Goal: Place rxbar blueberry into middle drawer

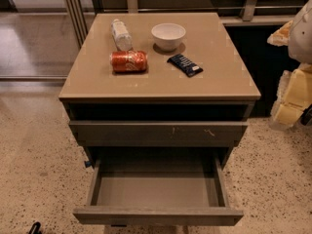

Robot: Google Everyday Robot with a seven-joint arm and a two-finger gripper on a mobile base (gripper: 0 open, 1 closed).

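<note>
The rxbar blueberry [185,65], a dark navy bar with white print, lies flat on the cabinet top [219,82], right of centre and just in front of the white bowl. The middle drawer [156,189] is pulled far out below, its smooth grey inside holding nothing. My gripper [288,106] hangs at the right edge of the view, beside the cabinet's right side, higher than the cabinet top, well apart from the bar and the drawer.
A red soda can [128,61] lies on its side left of the bar. A plastic bottle [121,34] lies behind the can. A white bowl [168,35] stands at the back. The scratched upper drawer front [161,132] sticks out slightly.
</note>
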